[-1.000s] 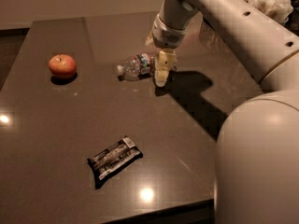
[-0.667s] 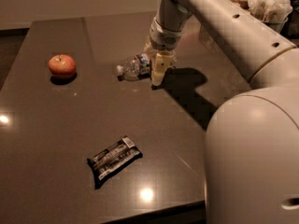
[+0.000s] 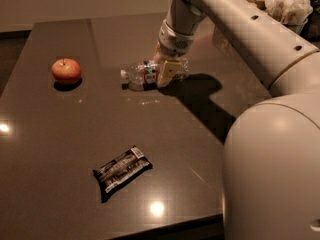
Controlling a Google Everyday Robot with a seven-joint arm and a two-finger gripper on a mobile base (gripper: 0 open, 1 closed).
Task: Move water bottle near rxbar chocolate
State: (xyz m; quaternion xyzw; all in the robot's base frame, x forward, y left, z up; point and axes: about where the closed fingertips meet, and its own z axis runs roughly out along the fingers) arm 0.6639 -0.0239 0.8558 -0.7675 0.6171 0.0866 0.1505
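Observation:
The water bottle (image 3: 142, 74) lies on its side on the dark table (image 3: 210, 134), at the back centre, with its white cap pointing left. My gripper (image 3: 167, 70) is down at the bottle's middle, right of the label band, and covers part of it. The rxbar chocolate (image 3: 121, 171), a flat black wrapper with white lettering, lies near the table's front edge, well in front of the bottle and a little to its left.
A red apple (image 3: 66, 70) sits at the back left of the table. My arm reaches in from the upper right and its large base fills the lower right. A container with white bags (image 3: 290, 6) stands at the far right.
My gripper has shifted slightly left along the bottle. The bottle has shifted slightly left and turned; the bar and the apple have not moved.

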